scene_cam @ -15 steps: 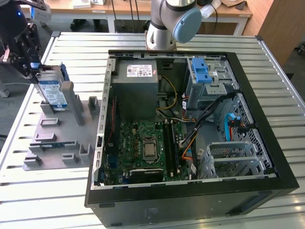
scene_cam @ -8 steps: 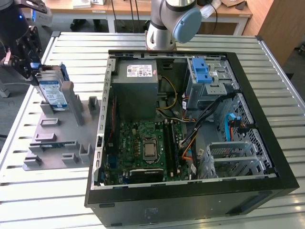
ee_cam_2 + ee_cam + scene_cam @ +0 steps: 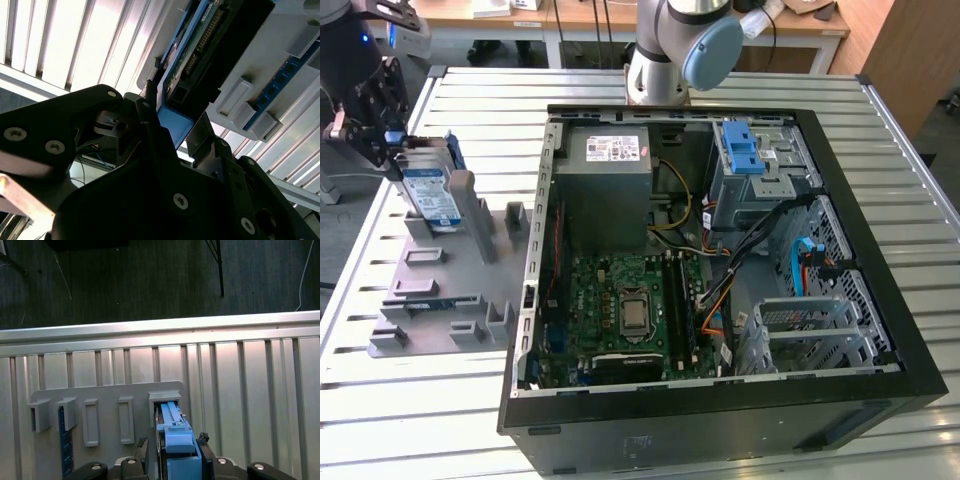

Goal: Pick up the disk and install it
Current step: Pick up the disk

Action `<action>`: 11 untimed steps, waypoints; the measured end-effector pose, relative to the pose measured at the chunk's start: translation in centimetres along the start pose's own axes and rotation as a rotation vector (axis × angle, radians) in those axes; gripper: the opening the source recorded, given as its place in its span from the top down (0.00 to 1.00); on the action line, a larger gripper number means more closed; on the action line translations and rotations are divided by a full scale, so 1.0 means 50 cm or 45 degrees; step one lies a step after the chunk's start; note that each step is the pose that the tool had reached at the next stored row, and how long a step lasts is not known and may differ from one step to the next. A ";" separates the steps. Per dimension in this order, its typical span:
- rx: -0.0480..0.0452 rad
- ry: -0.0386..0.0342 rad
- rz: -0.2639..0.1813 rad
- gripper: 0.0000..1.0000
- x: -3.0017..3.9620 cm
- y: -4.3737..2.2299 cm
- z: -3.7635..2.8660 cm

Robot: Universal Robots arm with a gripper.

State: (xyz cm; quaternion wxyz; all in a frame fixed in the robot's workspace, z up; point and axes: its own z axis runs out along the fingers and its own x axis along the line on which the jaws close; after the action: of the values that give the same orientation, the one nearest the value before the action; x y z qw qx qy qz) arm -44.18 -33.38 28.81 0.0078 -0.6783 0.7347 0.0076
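The disk [image 3: 428, 190] stands on edge in a slot at the far end of a grey fixture [image 3: 440, 290], at the exterior view's left, its blue-and-white label showing. My gripper [image 3: 392, 150] is at the disk's outer end. In the first wrist view the disk's blue-framed edge [image 3: 175, 440] lies between the two fingertips [image 3: 141, 444], with a narrow gap on one side. In the second wrist view the blue frame [image 3: 175, 127] again sits between the fingers of the gripper [image 3: 175, 125]. The gripper [image 3: 172, 442] is open around the disk, which still rests in its slot.
An open computer case [image 3: 880, 150] lies on the slatted metal table [image 3: 900, 110], with a grey box [image 3: 605, 190], a motherboard and a grey cage with a blue latch [image 3: 745, 160] inside. The arm's base [image 3: 670, 50] stands behind the case. The table edge [image 3: 160, 330] is just beyond the fixture.
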 end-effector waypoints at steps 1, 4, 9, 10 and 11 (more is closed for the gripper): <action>0.000 0.0003 0.000 0.50 -0.001 0.000 0.001; -0.001 0.0006 0.000 0.50 -0.002 0.000 0.002; -0.002 0.0006 0.000 0.50 -0.003 0.000 0.003; -0.002 0.0007 0.000 0.50 -0.003 0.000 0.003; -0.002 0.0006 0.000 0.50 -0.003 0.000 0.003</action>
State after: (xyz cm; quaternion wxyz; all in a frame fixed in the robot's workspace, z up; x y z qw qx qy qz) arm -44.17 -33.21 28.66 0.0072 -0.6783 0.7347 0.0079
